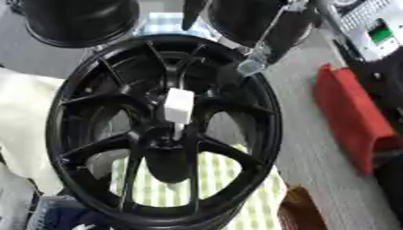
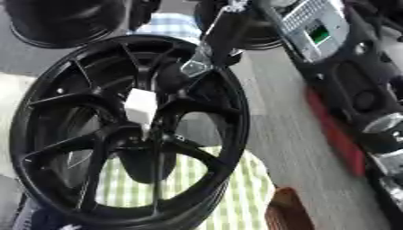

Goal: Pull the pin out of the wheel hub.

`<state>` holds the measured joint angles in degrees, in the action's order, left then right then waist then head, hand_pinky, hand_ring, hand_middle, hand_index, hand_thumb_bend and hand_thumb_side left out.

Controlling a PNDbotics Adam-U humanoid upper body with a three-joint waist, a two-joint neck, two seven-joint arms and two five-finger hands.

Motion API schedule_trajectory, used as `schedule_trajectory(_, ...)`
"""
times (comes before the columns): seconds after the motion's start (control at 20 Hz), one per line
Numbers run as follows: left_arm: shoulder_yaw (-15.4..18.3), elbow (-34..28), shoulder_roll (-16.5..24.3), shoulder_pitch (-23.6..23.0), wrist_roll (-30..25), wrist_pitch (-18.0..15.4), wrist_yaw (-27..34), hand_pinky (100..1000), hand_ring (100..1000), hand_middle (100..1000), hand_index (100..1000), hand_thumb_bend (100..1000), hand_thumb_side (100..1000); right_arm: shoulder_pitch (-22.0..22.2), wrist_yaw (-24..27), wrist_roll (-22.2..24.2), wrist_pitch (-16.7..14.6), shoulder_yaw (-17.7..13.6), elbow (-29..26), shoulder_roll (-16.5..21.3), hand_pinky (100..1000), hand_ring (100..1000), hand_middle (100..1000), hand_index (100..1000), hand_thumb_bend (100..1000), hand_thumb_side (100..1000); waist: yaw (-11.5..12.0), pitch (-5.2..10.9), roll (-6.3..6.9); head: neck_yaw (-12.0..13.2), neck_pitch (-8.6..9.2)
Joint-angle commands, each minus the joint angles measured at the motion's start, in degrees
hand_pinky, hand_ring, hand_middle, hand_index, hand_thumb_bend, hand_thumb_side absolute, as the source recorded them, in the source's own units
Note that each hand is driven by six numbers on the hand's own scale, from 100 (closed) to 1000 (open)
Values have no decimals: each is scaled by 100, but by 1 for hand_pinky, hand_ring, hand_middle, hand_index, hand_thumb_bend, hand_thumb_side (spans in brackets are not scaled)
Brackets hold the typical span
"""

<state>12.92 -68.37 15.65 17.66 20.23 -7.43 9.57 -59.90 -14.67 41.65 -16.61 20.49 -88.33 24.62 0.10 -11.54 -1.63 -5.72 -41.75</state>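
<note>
One white pin [image 1: 179, 108] stands proud of your wheel hub [image 1: 167, 143] for grasping; I cannot tell what your right hand's [image 2: 177, 74] fingers are doing.

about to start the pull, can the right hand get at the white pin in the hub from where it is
Probably yes. The right hand hovers over the upper spokes, just above the white pin, which stands up from the wheel hub with nothing covering it.

A black spoked wheel [image 1: 161, 130] lies face-up on the table. A white block-headed pin [image 1: 179, 107] stands in its central hub.
</note>
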Motion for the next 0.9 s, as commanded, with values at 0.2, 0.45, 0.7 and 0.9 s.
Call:
schedule_trajectory(0.2, 25, -40, 136, 73, 12, 6, -12, 694, 627, 525, 726, 464, 603, 40, -610, -508, 583, 136, 206, -75, 741, 726, 673, 749, 479, 417, 26, 141, -6, 3, -47)
schedule_trajectory(0.45, 22, -26, 143, 78, 10, 5, -2, 694, 628, 526, 726, 462, 604, 152, -983, -915, 1072, 262, 274, -110, 729, 716, 666, 755, 491, 430, 33, 141, -14, 2, -89)
schedule_trajectory(0.7, 21, -22, 153, 75, 9, 5, 2, 694, 628, 526, 726, 461, 604, 263, -1462, -1065, 1582, 363, 98, -107, 733, 723, 667, 768, 559, 442, 31, 151, -29, 18, -134)
schedule_trajectory(0.9, 19, -19, 163, 75, 6, 6, 0, 694, 629, 526, 726, 461, 605, 374, -1859, -1100, 1945, 456, -203, -108, 737, 726, 659, 775, 558, 445, 33, 152, -40, 26, -179)
